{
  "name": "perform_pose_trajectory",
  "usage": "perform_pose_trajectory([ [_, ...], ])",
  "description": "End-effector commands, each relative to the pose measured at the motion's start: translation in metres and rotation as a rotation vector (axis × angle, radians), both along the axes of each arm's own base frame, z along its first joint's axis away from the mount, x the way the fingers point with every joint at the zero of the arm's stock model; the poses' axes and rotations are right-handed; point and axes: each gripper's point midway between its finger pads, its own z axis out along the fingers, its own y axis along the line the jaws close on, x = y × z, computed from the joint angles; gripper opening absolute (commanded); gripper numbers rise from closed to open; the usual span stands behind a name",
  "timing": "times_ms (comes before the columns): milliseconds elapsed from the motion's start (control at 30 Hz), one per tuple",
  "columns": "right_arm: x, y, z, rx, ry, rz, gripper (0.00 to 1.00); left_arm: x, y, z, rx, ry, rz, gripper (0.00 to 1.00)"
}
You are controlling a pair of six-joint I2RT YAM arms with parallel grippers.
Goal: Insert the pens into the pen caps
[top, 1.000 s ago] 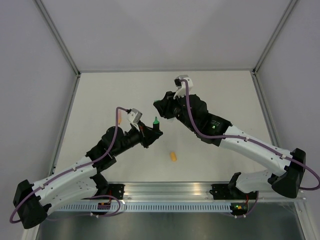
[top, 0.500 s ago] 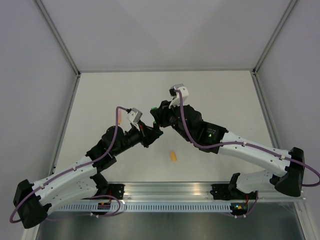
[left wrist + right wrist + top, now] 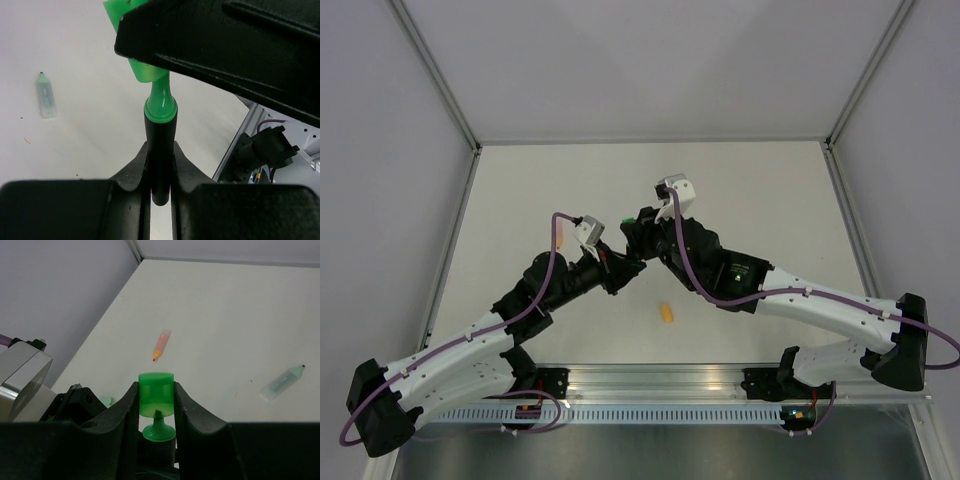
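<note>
The right arm (image 3: 820, 300) has swung left and nearer, to meet the left arm (image 3: 480, 345) above the middle of the counter (image 3: 770, 190). The left claw (image 3: 160, 150) is clamped on the black pen (image 3: 160, 132), and the right claw (image 3: 156, 390) pinches the green cap (image 3: 156, 399) over the pen's green nib (collar outside the cap). The pink-orange pen (image 3: 161, 344) lies loose at far left, and the orange cap (image 3: 666, 314) lies nearer, mid-counter.

Green cap (image 3: 156, 394) gripped by end effector (image 3: 156, 390), green-tipped pen (image 3: 158, 430) at its mouth
</note>
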Motion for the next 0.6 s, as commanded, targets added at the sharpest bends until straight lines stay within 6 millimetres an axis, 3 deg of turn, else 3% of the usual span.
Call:
perform_pose_trajectory([
  [0,-0.001,-0.008,0.017,0.007,-0.038,-0.032,0.0,0.003,0.001,0.031,-0.049,-0.064,0.014,0.02],
  [267,-0.012,-0.002,0.01,-0.048,-0.063,-0.073,0.0,0.012,0.008,0.027,-0.033,-0.043,0.08,0.02],
  [567,-0.023,0.006,-0.018,-0.138,-0.065,-0.182,0.0,0.009,0.017,0.033,-0.064,-0.058,0.103,0.02],
])
